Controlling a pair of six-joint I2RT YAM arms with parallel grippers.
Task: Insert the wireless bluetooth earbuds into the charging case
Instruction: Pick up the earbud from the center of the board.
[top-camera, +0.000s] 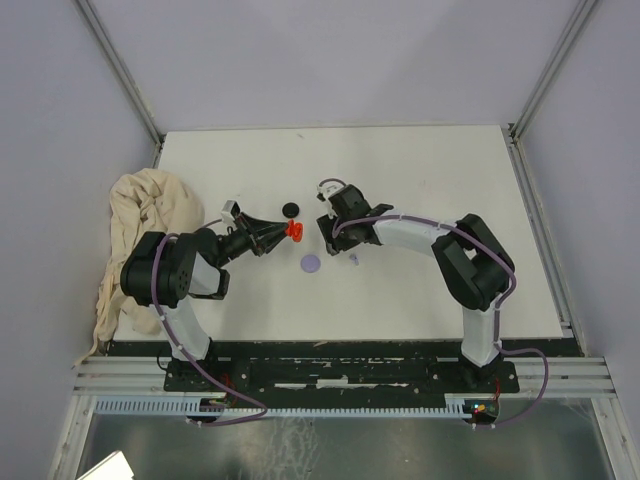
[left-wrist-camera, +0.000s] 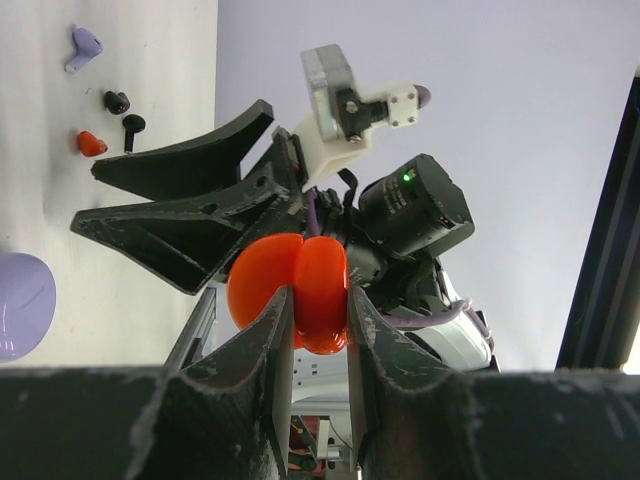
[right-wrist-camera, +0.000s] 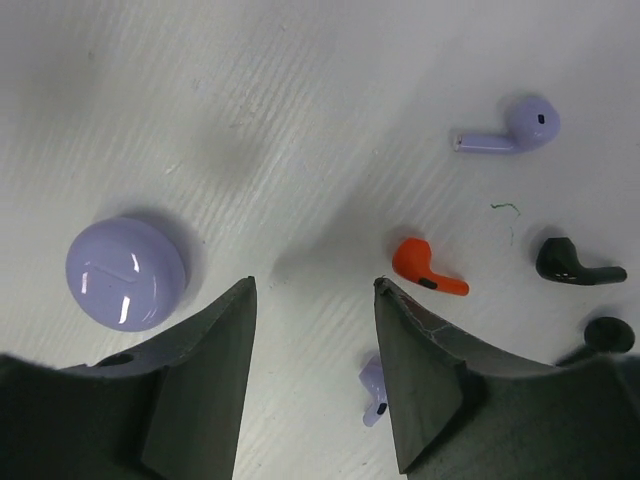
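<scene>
A: The left gripper (left-wrist-camera: 318, 300) is clamped on the red case (left-wrist-camera: 268, 282). And the right gripper (right-wrist-camera: 312, 285)?

B: Jaws apart, empty. The red bud (right-wrist-camera: 425, 268) lies at its three o'clock: I'd shift over and pinch the body, not the stem.

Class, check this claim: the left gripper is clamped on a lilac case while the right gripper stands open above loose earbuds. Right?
One slip: the case in the left gripper is red, not lilac, as the left wrist view shows. The rest holds.
</scene>
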